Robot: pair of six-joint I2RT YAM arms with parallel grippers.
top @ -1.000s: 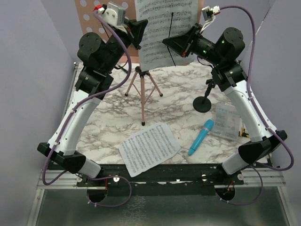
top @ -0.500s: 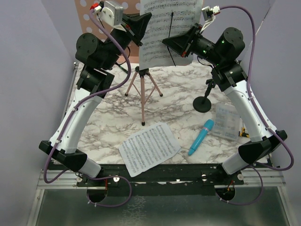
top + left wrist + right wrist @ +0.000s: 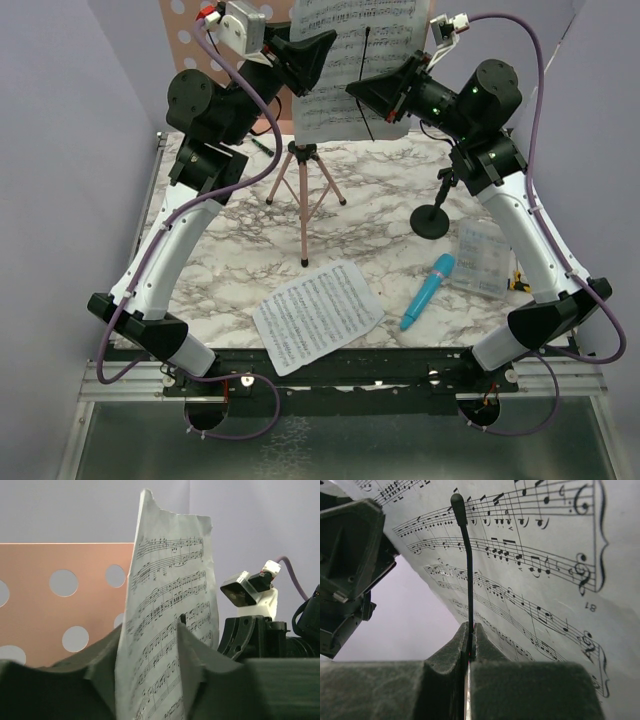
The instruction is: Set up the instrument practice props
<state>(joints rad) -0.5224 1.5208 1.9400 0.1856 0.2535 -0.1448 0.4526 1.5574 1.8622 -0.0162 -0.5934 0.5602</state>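
Observation:
The pink music stand [image 3: 185,35] [image 3: 50,605] rises at the back on tripod legs [image 3: 303,195]. One white sheet-music page [image 3: 350,40] [image 3: 170,580] [image 3: 545,555] stands upright against it. My left gripper [image 3: 315,50] [image 3: 150,630] is at the page's left edge, open, with the page passing between its parted fingers. My right gripper [image 3: 352,90] [image 3: 470,627] is shut on a thin black rod [image 3: 368,75] [image 3: 469,570] that lies across the front of the page. A second page [image 3: 318,315] lies flat near the front. The blue microphone [image 3: 428,290] lies to its right, and the black mic stand [image 3: 432,220] is behind that.
A clear plastic packet [image 3: 480,258] lies at the right, beside the right arm's lower link. Grey walls close in the left, right and back. Both arms reach high over the marble table [image 3: 230,260], close together at the music stand.
My left gripper rose and shifted right along the page's edge, and its jaws parted from the page. The right gripper stayed shut on the rod without moving.

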